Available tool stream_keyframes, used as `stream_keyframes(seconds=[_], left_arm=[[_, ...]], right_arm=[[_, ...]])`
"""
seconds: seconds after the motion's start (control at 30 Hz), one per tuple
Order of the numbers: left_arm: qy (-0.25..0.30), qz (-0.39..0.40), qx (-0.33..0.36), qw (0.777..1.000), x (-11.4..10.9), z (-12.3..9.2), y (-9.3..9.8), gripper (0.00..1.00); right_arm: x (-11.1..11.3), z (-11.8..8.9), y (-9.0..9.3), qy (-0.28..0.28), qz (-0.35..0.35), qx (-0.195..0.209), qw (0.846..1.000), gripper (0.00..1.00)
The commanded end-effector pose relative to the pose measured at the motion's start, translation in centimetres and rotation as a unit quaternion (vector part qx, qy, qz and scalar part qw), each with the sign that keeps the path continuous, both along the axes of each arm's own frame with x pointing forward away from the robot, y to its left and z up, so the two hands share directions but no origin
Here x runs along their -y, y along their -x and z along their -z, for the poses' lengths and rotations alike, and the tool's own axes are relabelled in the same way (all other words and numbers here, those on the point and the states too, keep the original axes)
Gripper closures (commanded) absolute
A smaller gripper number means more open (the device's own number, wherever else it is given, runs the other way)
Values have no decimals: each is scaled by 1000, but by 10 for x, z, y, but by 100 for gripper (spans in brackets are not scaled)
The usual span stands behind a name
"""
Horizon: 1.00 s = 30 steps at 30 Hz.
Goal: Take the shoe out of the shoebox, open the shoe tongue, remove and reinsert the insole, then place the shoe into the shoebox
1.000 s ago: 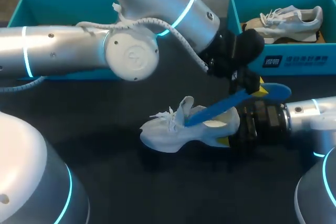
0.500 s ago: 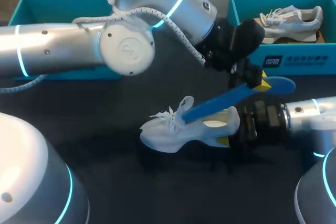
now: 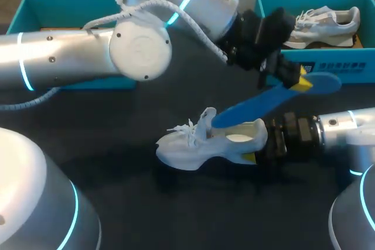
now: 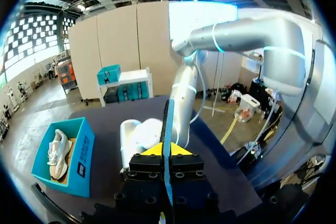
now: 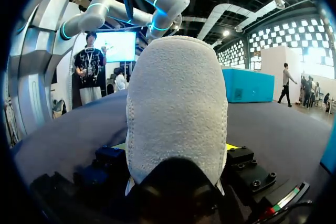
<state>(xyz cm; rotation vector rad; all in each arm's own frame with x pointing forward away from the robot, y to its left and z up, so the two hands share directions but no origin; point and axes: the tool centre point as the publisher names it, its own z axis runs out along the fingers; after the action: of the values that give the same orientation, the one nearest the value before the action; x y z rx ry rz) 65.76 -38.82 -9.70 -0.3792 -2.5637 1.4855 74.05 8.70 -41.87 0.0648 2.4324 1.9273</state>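
Two teal shoeboxes (image 3: 70,4) sit at the worktop's (image 3: 117,144) far side, the left arm's wrist (image 3: 258,39) hiding part of the right one (image 3: 316,68), which holds a second shoe (image 3: 325,20). Nearer, the white shoe (image 3: 205,144) rests on the worktop, heel clamped in the right pincer (image 3: 255,144); the left pincer (image 3: 296,80) grips the blue insole (image 3: 258,102), which slants toward the shoe's opening.

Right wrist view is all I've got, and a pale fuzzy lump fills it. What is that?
Observer: It's the heel of a white shoe, gripped by the right tool.
Operator: Is anything else happening to the shoe?
Observer: The left tool holds a blue insole that slants up from the shoe's opening.
Operator: Is there another shoe anywhere?
Observer: Yes, a second shoe lies in the teal box at the table's far right.
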Motion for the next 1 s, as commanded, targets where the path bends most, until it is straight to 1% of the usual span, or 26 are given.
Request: stream_keyframes(seconds=[0.03, 0.2, 0.3, 0.43, 0.63, 0.7, 0.77, 0.8, 0.9, 0.93, 1.0], left_arm=[[74, 4, -26, 997, -6, -11, -7, 100], [96, 6, -25, 995, -3, -37, -5, 100], [125, 19, -41, 991, -5, -56, -3, 100], [159, 16, -65, 985, -14, -78, 2, 100], [181, -4, -101, 978, -29, -107, 7, 100], [192, 3, -109, 975, -36, -117, 11, 100], [200, 5, -116, 973, -42, -125, 16, 100], [210, 16, -143, 967, -46, -128, 18, 100], [223, 20, -190, 956, -56, -135, 22, 100], [223, 14, -199, 954, -60, -137, 23, 100], [223, 14, -199, 954, -60, -137, 23, 100]], right_arm=[[-1, 2, 1, 1, 1, 1, 1000, 100], [-1, 2, 1, 1, 1, 1, 1000, 100], [-1, 2, 1, 1, 1, 1, 1000, 100], [-1, 2, 1, 1, 1, 1, 1000, 100], [-1, 2, 1, 1, 1, 1, 1000, 100], [-1, 2, 1, 1, 1, 1, 1000, 100], [-1, 2, 1, 1, 1, 1, 1000, 100], [-1, 2, 1, 1, 1, 1, 1000, 100], [-1, 2, 1, 1, 1, 1, 1000, 100], [-1, 2, 1, 1, 1, 1, 1000, 100], [-1, 2, 1, 1, 1, 1, 1000, 100]])
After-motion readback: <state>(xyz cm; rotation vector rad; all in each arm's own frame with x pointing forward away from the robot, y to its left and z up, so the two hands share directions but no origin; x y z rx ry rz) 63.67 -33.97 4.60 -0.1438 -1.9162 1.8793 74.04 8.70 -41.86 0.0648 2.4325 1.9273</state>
